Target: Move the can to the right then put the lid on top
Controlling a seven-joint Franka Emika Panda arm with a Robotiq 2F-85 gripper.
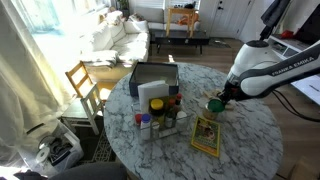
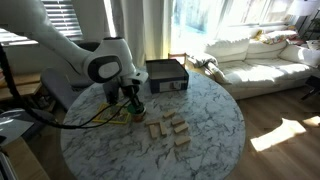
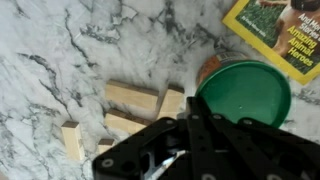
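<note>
The dark green round lid (image 3: 246, 90) lies level at my fingertips, next to the yellow-green booklet (image 3: 280, 28). My gripper (image 3: 192, 118) comes in from the bottom of the wrist view with its fingers closed together on the lid's near rim. A small curved brownish-silver bit (image 3: 208, 68) shows at the lid's edge and looks like the can, which is otherwise hidden beneath the lid. In both exterior views the gripper (image 1: 219, 98) (image 2: 132, 100) stands low over the marble table (image 1: 250, 140) with the green lid (image 1: 215, 105) (image 2: 135, 109) at its tip.
Several wooden blocks (image 3: 132, 98) (image 2: 172, 128) lie close beside the lid. A cluster of small jars and bottles (image 1: 158, 118) and a black box (image 1: 153, 78) (image 2: 166, 73) stand further along the table. A wooden chair (image 1: 85, 85) stands by the table's edge.
</note>
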